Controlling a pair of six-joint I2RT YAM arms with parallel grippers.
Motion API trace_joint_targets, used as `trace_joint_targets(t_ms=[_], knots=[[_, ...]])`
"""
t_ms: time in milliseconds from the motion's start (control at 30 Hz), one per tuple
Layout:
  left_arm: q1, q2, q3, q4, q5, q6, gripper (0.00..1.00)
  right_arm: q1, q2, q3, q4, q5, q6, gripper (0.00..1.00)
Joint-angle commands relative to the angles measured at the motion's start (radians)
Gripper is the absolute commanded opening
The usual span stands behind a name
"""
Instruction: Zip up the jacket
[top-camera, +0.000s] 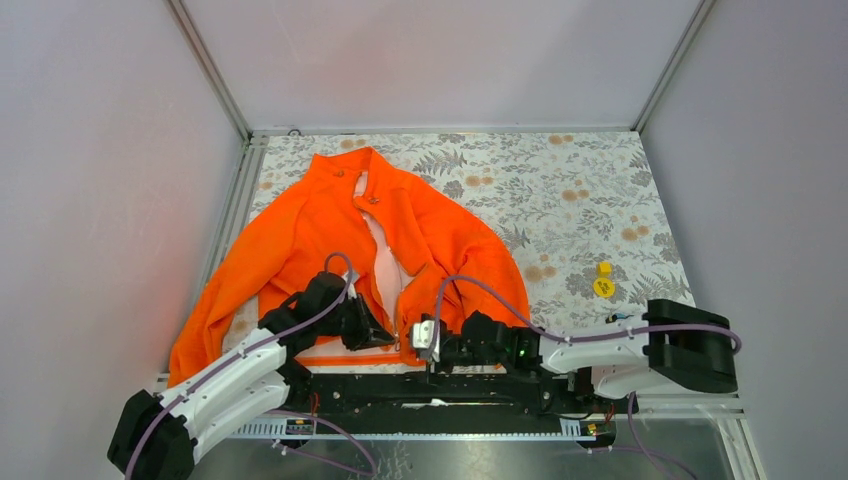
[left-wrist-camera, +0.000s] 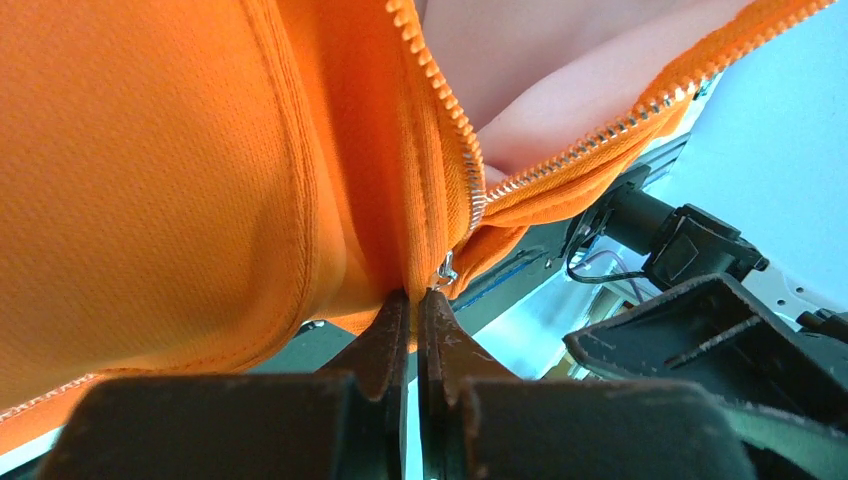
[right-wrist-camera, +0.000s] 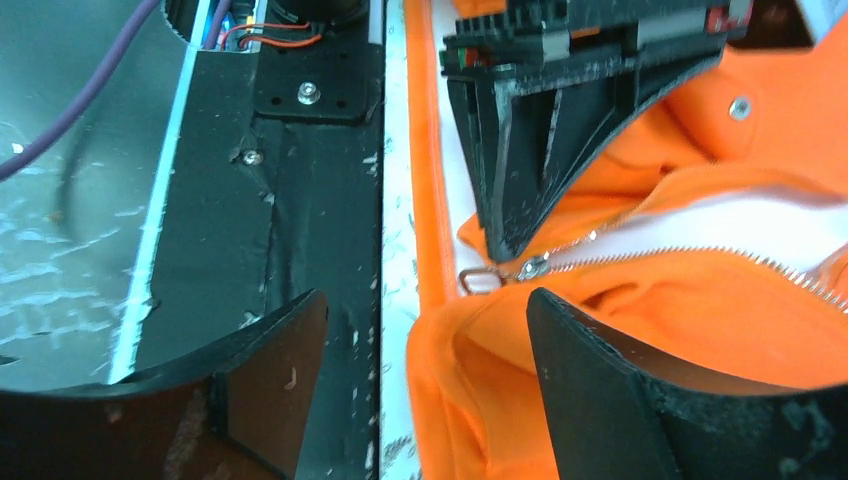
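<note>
The orange jacket (top-camera: 420, 235) lies spread on the floral table, front open, pale lining showing. My left gripper (top-camera: 375, 335) is shut on the jacket's bottom hem right beside the zipper; in the left wrist view its fingers (left-wrist-camera: 385, 335) pinch the orange fabric (left-wrist-camera: 180, 180) just below the metal zipper slider (left-wrist-camera: 446, 270). My right gripper (top-camera: 428, 338) is open at the hem. In the right wrist view the slider and its pull tab (right-wrist-camera: 480, 280) lie just beyond the open fingers (right-wrist-camera: 600, 370), with bunched orange hem between them. The zipper teeth (right-wrist-camera: 700, 255) run apart above the slider.
A small yellow object (top-camera: 603, 281) lies on the table at the right. The black base rail (top-camera: 430, 390) runs along the near edge under both grippers. Grey walls close in the table on three sides.
</note>
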Motion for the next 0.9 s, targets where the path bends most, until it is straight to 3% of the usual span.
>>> trace_joint_targets(t_ms=[0, 133, 233, 300, 400, 567, 700, 867], knots=[[0.005, -0.033, 0.036, -0.066, 0.094, 0.010, 0.00, 0.070, 0.088, 0.007, 0.292, 0.102, -0.190, 0.75], [0.008, -0.077, 0.041, -0.081, 0.100, -0.014, 0.00, 0.134, 0.164, -0.002, 0.415, 0.231, -0.218, 0.66], [0.011, -0.080, 0.037, -0.091, 0.104, -0.022, 0.00, 0.152, 0.210, -0.022, 0.543, 0.290, -0.201, 0.53], [0.013, -0.085, 0.030, -0.089, 0.107, -0.031, 0.00, 0.169, 0.244, -0.038, 0.604, 0.309, -0.223, 0.51], [0.015, -0.100, 0.024, -0.084, 0.111, -0.050, 0.00, 0.209, 0.313, -0.069, 0.734, 0.403, -0.304, 0.63], [0.016, -0.103, 0.027, -0.082, 0.118, -0.059, 0.00, 0.261, 0.462, -0.088, 0.939, 0.550, -0.434, 0.71], [0.018, -0.098, 0.030, -0.080, 0.116, -0.057, 0.00, 0.300, 0.593, -0.046, 1.071, 0.707, -0.568, 0.74], [0.018, -0.096, 0.026, -0.073, 0.119, -0.059, 0.00, 0.311, 0.656, -0.009, 1.075, 0.783, -0.629, 0.74]])
